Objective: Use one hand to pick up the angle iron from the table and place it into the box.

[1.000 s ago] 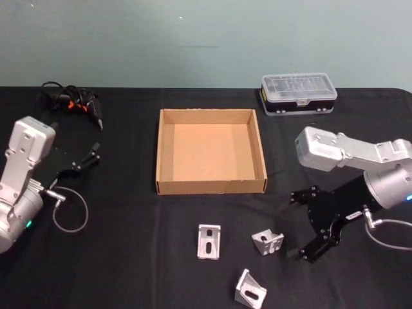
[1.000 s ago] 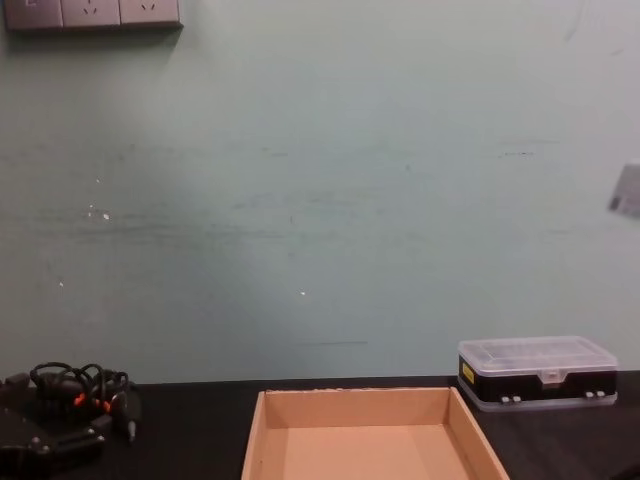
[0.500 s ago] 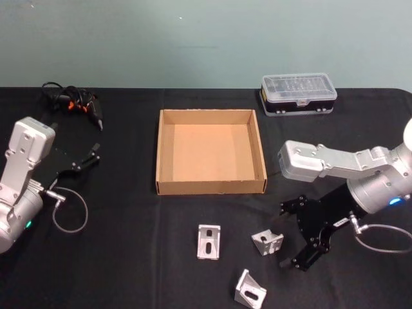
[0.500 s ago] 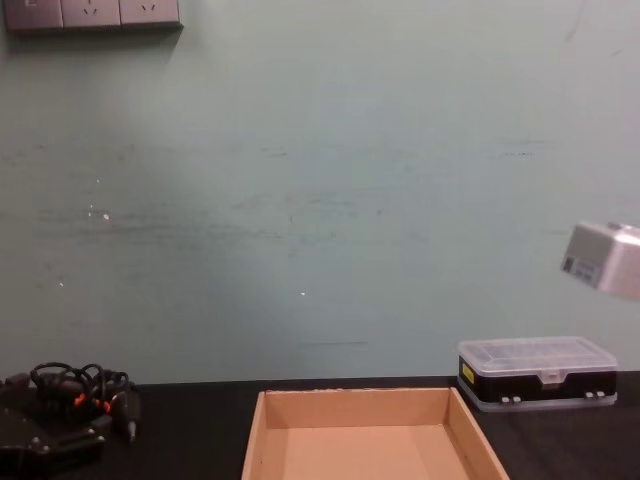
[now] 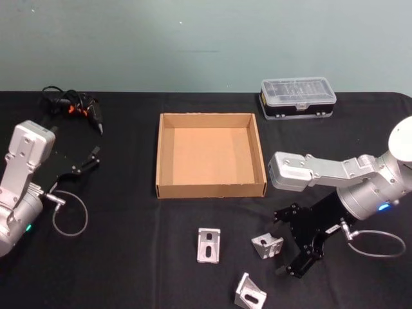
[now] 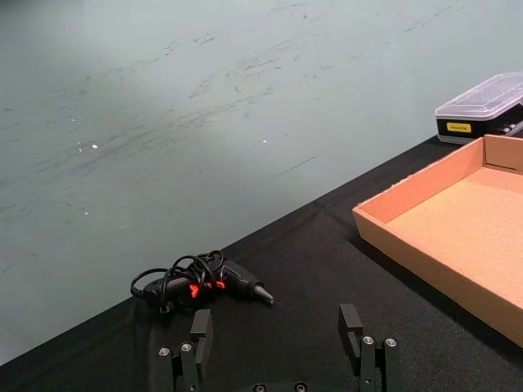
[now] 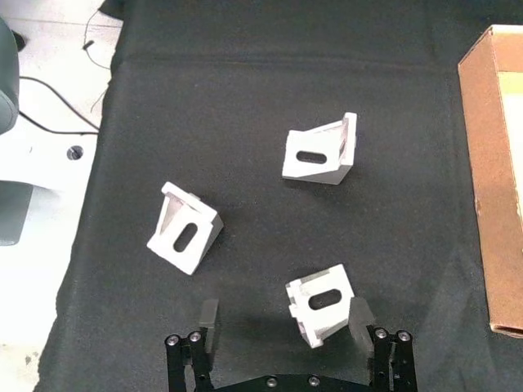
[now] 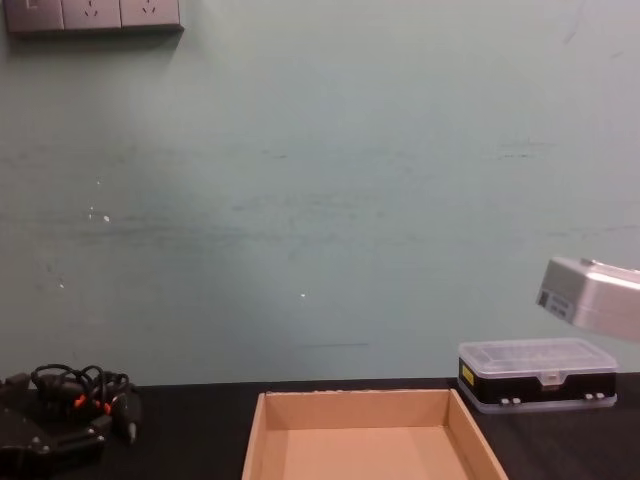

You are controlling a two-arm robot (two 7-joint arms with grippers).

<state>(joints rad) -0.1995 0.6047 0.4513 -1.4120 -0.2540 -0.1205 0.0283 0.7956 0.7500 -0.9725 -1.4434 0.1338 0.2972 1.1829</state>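
Three silver angle irons lie on the black table (image 5: 129, 257) in front of the tan box (image 5: 211, 189): a left one (image 5: 208, 245), a right one (image 5: 267, 244) and a near one (image 5: 250, 293). My right gripper (image 5: 281, 243) is open and low at the right angle iron (image 7: 323, 310), which lies between its fingers, closer to one finger (image 7: 359, 314). The other two angle irons (image 7: 320, 153) (image 7: 185, 228) lie beyond it. The box (image 8: 355, 410) holds nothing. My left gripper (image 5: 80, 164) is parked open at the table's left side.
A black case with a clear lid (image 5: 297, 98) stands at the back right of the box. A bundle of black cable with orange parts (image 5: 72, 104) lies at the back left. The right arm's silver casing (image 5: 302, 170) hangs close beside the box's right front corner.
My right arm has moved mostly down, bringing its open gripper lower at the right angle iron. The left arm has stayed put.
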